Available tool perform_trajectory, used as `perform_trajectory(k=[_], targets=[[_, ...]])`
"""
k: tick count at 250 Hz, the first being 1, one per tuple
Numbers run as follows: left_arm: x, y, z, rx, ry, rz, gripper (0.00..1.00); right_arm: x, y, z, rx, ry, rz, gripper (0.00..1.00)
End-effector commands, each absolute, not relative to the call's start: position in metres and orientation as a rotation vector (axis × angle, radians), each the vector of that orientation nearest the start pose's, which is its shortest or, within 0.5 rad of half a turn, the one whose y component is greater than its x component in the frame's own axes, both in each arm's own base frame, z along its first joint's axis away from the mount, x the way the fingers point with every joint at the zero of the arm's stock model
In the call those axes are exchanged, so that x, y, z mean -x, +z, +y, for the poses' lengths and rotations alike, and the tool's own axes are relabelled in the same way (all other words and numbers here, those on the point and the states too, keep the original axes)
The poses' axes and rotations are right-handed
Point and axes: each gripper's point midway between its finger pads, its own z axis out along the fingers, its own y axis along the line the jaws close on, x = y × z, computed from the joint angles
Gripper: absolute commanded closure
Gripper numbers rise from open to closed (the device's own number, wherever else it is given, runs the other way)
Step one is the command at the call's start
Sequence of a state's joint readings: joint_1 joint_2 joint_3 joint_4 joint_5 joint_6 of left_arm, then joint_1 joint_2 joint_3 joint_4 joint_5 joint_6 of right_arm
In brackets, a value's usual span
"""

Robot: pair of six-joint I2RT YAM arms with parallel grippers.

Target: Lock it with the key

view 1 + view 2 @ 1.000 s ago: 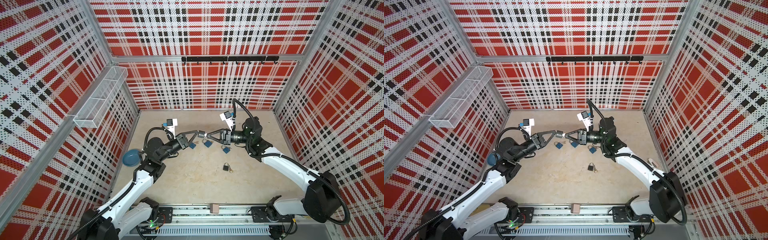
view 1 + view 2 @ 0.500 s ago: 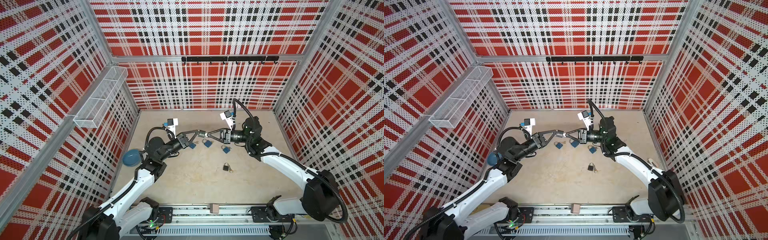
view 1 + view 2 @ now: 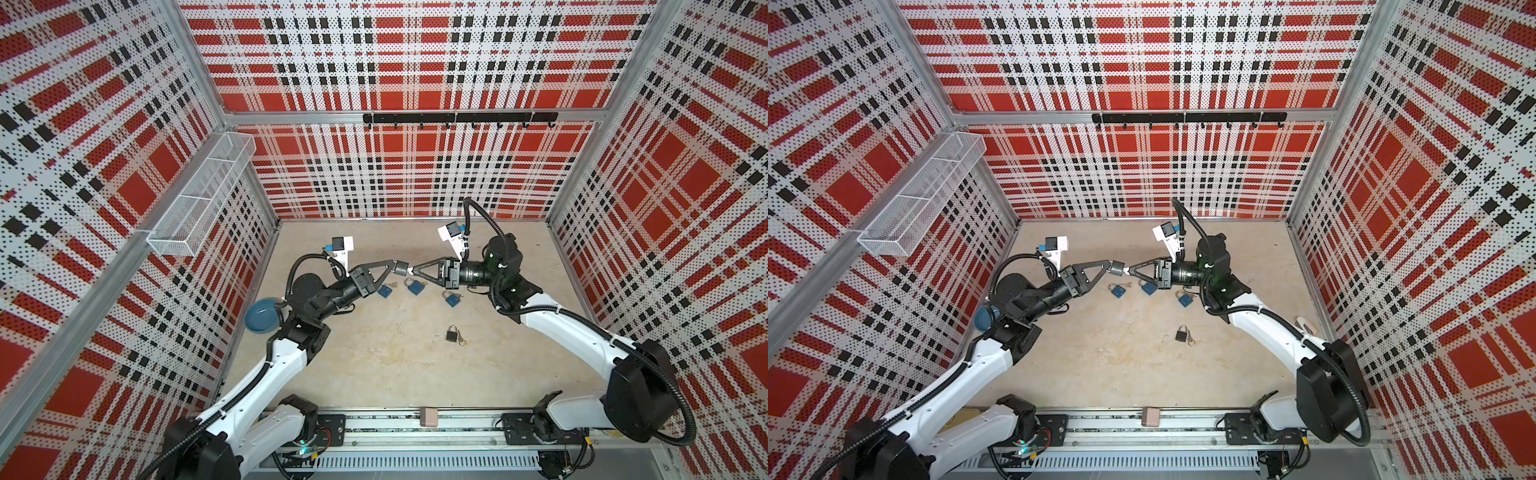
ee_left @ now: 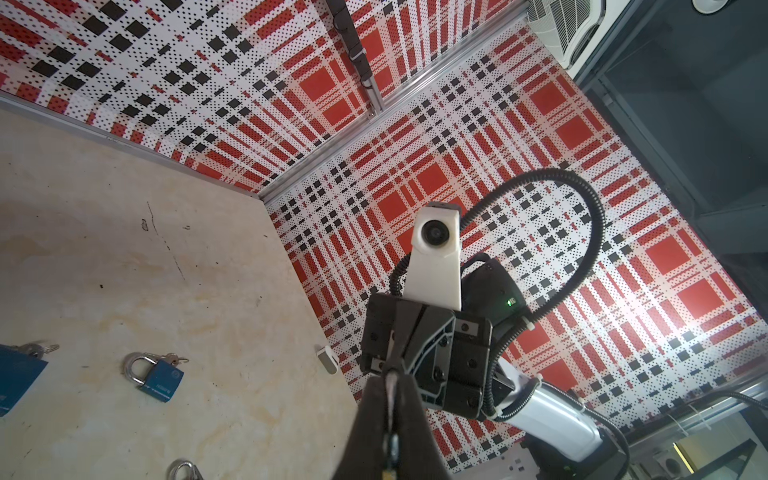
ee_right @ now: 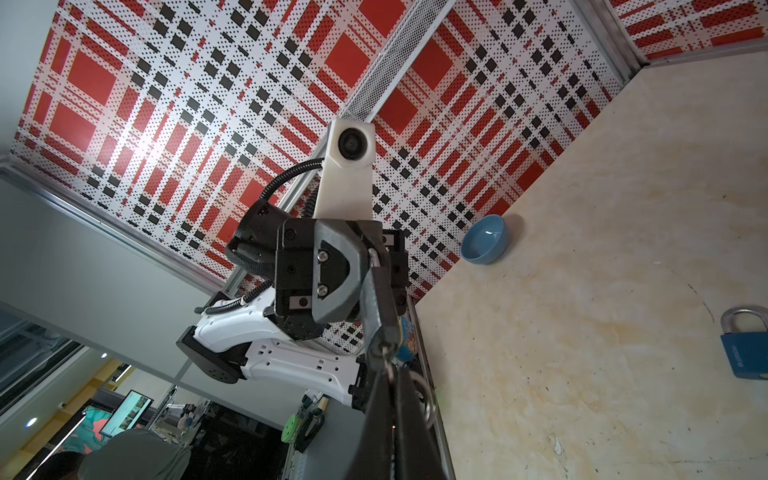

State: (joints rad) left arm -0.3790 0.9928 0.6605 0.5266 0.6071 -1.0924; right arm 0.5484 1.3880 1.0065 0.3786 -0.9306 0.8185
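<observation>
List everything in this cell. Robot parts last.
table: 1, beige, cell floor
blue padlocks: 3, blue, in a loose row on the table
black padlock: 1, black, on the table, nearer the front
held padlock: 1, dark, in the air above the blue ones
key: 1, silvery, at the held padlock's base
bowl: 1, blue, table's left edge
wire basket: 1, white, left wall
hook rail: 1, black, back wall
left end effector: 1, black, shut on held padlock
right end effector: 1, black, shut on key
</observation>
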Motion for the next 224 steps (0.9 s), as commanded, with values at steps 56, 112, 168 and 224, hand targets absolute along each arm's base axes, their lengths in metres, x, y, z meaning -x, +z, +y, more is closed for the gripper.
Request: perform_trajectory(k=[56,112,168,224], targets=[[-0.274,0.382,-0.191,0.019,-1.588,1.508,1.0,-0.267,0.351,0.319,0.639,1.694,1.733,1.0],[-0.278,0.38,-0.172,0.053,-1.56,1.504,1.0,-0.272,0.346,0.309,0.6,1.693,1.743,1.0],[-0.281,0.354,-0.174,0.061,-1.544,1.601,1.0,-0.278,0.336,0.293,0.547,1.619,1.792,1.0],[-0.275,0.289,-0.184,0.093,-1.481,1.834,1.0,-0.278,0.319,0.269,0.471,1.483,1.885,1.0]])
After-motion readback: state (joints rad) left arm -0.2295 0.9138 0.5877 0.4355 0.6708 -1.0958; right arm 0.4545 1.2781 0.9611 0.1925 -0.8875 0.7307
